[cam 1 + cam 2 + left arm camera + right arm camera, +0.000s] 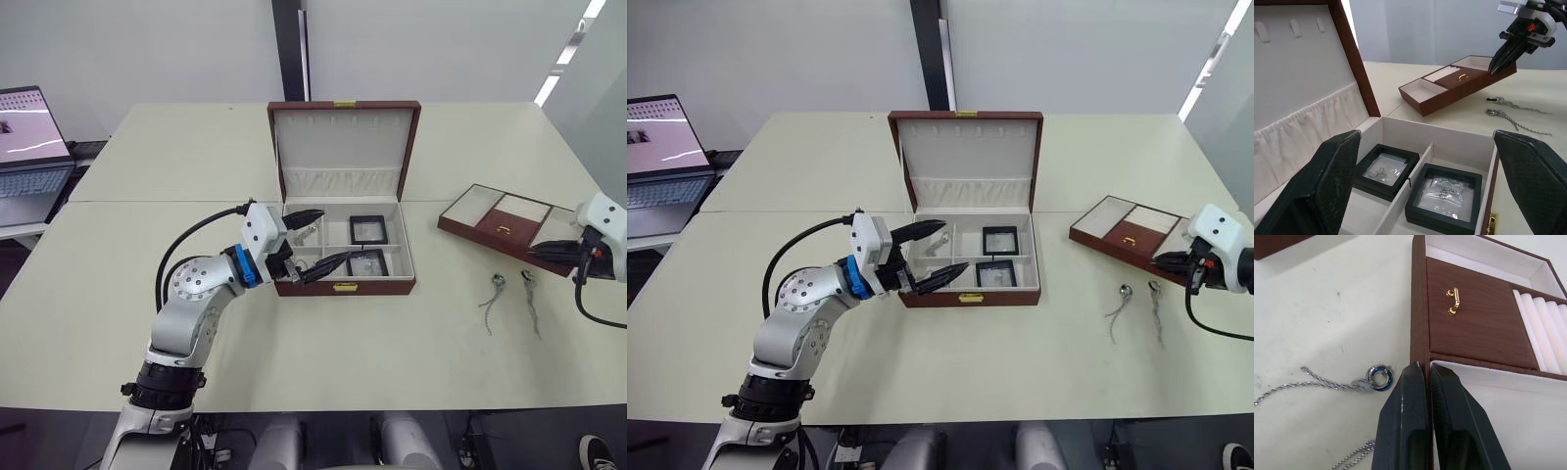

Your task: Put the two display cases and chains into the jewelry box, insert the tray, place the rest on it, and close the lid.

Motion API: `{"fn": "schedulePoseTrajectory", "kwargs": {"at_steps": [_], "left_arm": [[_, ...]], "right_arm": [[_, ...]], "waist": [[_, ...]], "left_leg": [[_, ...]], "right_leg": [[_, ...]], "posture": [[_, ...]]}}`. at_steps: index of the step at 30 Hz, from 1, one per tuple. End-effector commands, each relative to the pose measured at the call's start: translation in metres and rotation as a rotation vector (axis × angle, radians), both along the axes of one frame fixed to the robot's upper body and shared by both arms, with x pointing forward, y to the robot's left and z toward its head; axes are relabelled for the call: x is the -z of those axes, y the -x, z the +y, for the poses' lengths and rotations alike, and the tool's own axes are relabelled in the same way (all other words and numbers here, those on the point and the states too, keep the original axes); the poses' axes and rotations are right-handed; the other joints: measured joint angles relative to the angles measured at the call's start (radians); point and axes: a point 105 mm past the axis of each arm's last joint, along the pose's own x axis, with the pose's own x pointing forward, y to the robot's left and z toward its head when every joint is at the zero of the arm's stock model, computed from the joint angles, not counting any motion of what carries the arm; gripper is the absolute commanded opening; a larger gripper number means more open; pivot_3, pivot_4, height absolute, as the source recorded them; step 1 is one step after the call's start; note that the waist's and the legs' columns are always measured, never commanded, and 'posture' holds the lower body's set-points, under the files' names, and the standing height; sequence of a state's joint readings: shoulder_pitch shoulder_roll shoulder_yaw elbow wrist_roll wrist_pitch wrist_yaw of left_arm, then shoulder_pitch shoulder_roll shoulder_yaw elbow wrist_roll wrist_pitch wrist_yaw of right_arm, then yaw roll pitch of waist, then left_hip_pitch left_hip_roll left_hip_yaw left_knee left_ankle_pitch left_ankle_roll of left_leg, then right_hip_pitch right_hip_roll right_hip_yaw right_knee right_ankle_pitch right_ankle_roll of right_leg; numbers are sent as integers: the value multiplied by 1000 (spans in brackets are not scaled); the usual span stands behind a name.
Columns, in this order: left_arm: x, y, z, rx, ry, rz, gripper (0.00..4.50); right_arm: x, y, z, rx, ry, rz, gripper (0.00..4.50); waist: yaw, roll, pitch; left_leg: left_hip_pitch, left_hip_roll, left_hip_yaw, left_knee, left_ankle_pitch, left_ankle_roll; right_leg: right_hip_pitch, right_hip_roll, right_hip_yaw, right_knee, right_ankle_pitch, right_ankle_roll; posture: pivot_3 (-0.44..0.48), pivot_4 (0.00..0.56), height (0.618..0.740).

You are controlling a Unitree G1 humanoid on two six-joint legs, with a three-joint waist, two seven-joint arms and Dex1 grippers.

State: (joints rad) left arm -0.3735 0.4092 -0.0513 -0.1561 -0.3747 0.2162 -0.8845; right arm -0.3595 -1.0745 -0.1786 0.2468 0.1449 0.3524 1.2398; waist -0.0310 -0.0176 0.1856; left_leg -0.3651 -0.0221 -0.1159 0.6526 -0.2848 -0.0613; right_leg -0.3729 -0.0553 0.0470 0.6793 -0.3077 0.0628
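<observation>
Already the 2 display cases (369,245) lie inside the jewelry box (343,286), in its right compartments, one behind the other. The left gripper (929,255) hovers over the box's left part with its fingers spread wide and nothing between them. The right gripper (1425,382) has its fingers pressed together on the wall of the tray (1117,238) on its front long side, so I judge that it pinches this wall. The tray is held at a tilt well apart from the box, to the right of it, with its long axis running diagonally. The 2 chains (1136,311) lie just in front of the tray (still outside the box), nearer to the right arm. For inserting, the tray must travel left toward the box.
</observation>
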Motion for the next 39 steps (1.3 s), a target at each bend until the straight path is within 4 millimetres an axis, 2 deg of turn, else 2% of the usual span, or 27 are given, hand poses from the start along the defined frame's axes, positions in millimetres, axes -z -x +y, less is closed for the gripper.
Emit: {"fn": "schedulePoseTrajectory", "kwargs": {"at_steps": [1,7,12,17,26,27,32,39], "left_arm": [[-14,2,-2,17,14,-48,4500],[-20,5,-12,60,25,-58,4500],[-22,13,-38,177,35,-38,4500],[-27,15,-55,226,46,-52,4500],[-29,16,-57,217,58,-55,4500],[-29,16,-56,214,58,-56,4500],[-30,17,-54,203,63,-59,4500],[-31,16,-57,208,64,-61,4500]], "right_arm": [[-16,-3,3,27,-30,-89,13],[-3,-19,-1,85,-70,-125,13],[0,-45,3,89,-108,-141,13],[14,-63,7,98,-109,-130,13],[31,-72,8,113,-111,-97,13],[32,-72,8,116,-115,-94,607],[28,-73,9,123,-159,-105,1760],[46,-72,4,166,-148,-72,3722]], "waist": [[0,0,0],[-1,0,0],[-3,0,0],[-3,0,0],[-3,0,0],[-3,0,0],[-3,0,0],[-3,0,0]], "left_leg": [[0,0,0,0,0,0],[-1,0,0,1,0,0],[-1,0,1,3,0,0],[-1,0,0,3,1,-1],[-2,0,1,4,1,-1],[-2,0,1,4,1,-1],[-2,0,1,5,1,-1],[-2,0,1,5,1,-1]], "right_leg": [[0,0,0,0,0,0],[0,0,0,0,0,0],[0,0,0,0,0,0],[-1,0,0,0,0,0],[-1,0,0,0,0,0],[-1,0,0,0,0,0],[-1,0,0,0,0,0],[-1,0,0,0,0,0]], "posture": [[0,150,740],[0,150,740],[0,150,740],[0,150,740],[0,150,740],[0,150,740],[0,150,740],[0,150,740]]}}
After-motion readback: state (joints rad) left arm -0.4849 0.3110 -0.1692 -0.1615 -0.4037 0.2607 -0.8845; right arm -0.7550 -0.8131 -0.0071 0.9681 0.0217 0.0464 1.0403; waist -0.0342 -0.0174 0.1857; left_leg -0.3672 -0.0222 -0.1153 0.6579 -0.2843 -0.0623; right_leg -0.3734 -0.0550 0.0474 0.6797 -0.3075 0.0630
